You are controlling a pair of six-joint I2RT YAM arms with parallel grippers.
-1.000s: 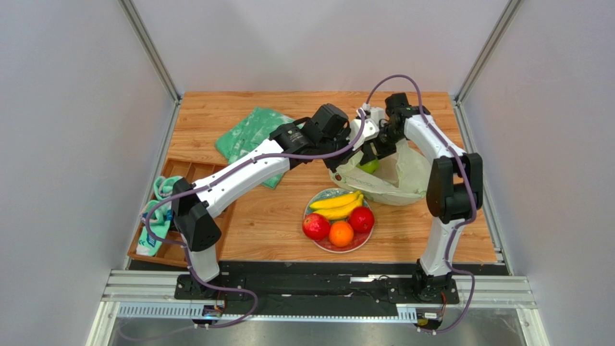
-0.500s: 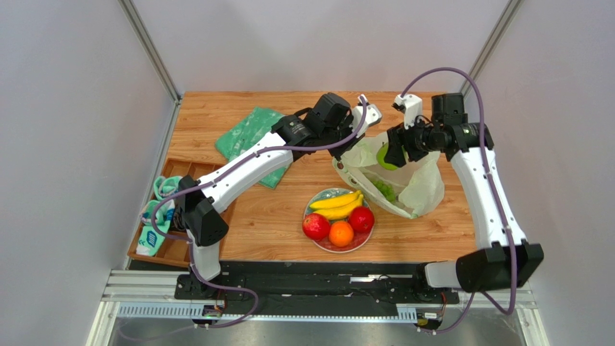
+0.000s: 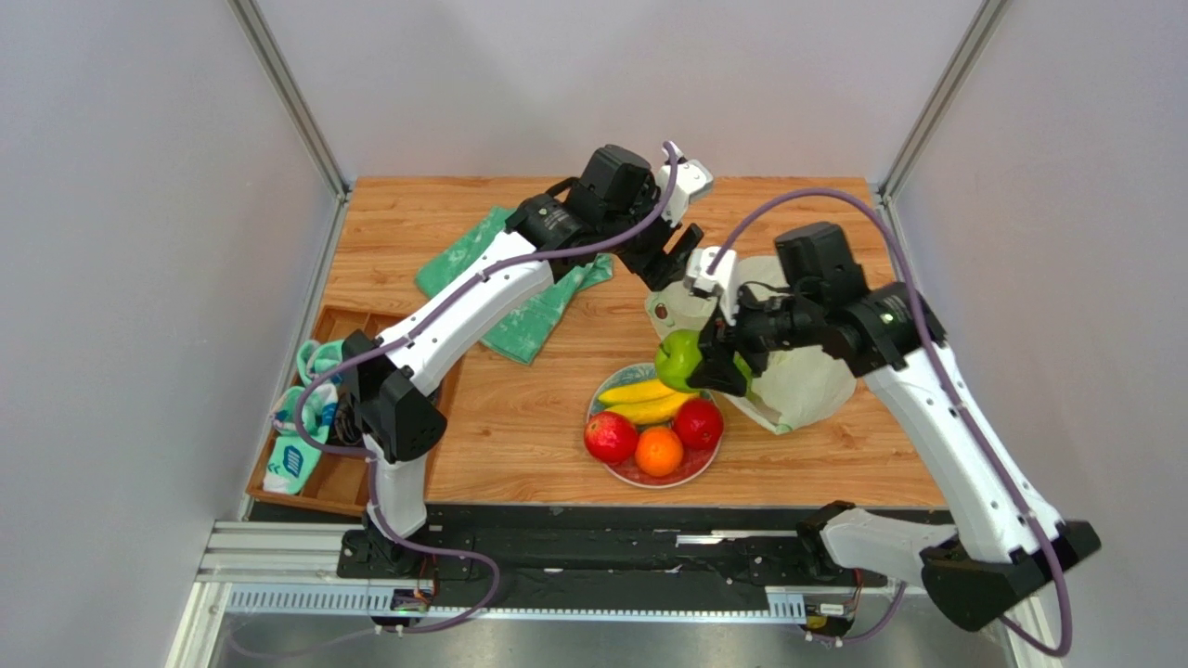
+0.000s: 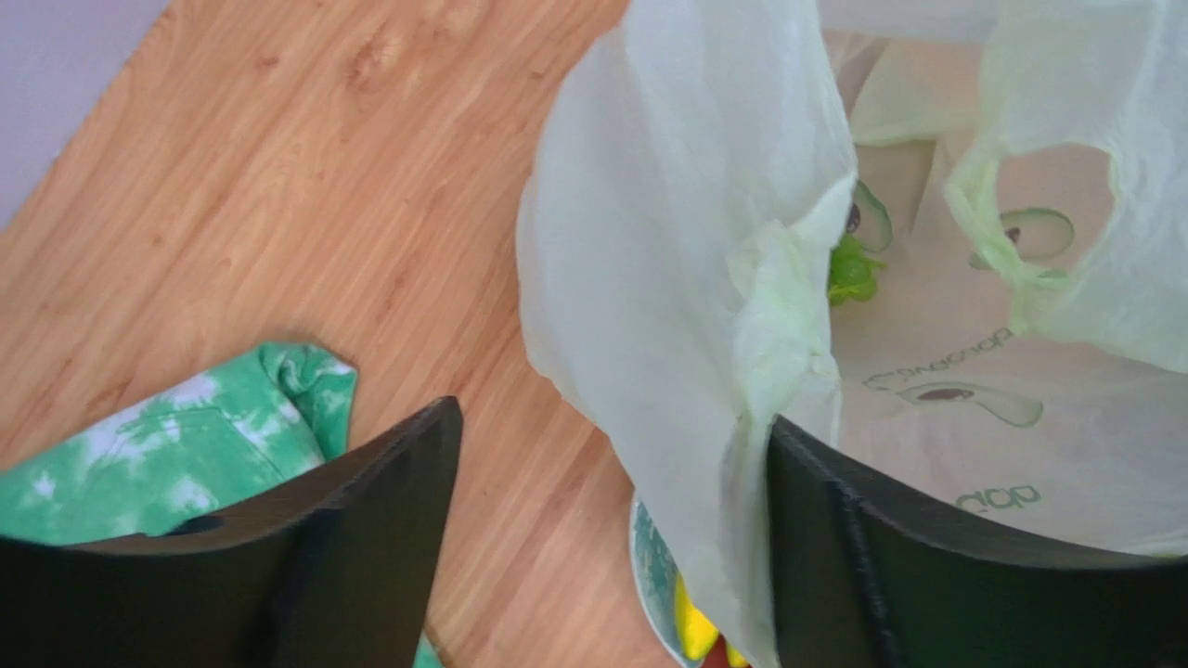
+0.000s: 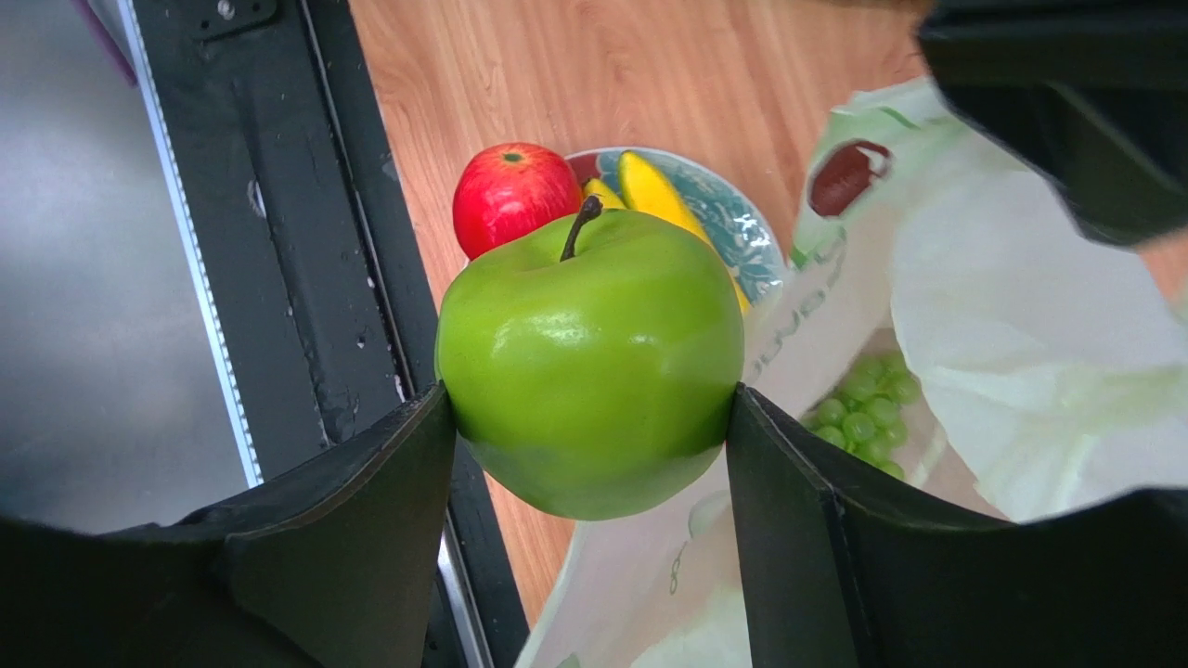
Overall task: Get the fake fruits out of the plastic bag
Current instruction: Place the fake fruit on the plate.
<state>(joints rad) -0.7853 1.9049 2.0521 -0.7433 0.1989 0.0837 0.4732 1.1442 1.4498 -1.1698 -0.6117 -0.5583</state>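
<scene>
R gripper (image 5: 589, 418) w/ apple (image 3: 678, 358) swung approx. over plate (image 3: 630, 475).

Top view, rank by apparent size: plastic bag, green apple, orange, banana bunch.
1. plastic bag
2. banana bunch
3. green apple
4. orange: looks smaller; the apple is held up nearer the camera.

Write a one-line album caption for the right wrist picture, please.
The right tool grips a green apple by the fruit plate; grapes lie in the plastic bag.
</scene>
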